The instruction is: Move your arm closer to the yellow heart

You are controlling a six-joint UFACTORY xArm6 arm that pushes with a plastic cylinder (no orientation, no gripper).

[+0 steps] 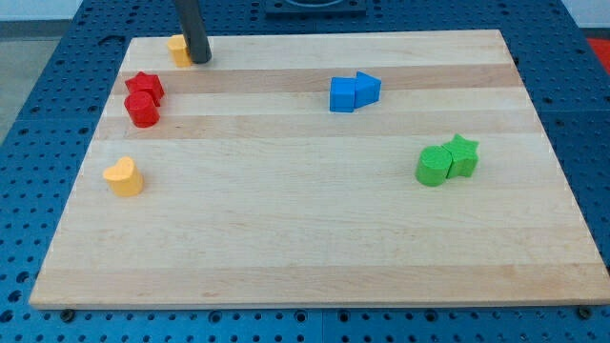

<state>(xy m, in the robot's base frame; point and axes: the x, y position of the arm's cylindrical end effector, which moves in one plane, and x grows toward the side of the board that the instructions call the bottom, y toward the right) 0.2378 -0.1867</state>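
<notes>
The yellow heart (124,177) lies near the board's left edge, about midway down. My tip (200,59) stands at the view's top left, touching or right beside a yellow block (178,49) whose shape is partly hidden by the rod. The tip is far above and a little to the right of the yellow heart. Between them lie a red star (145,87) and a red cylinder (142,110), pressed together.
A blue cube (342,94) and a blue triangular block (367,88) sit together at upper centre. A green cylinder (433,166) and a green star (462,153) sit together at the right. The wooden board (305,248) rests on a blue perforated table.
</notes>
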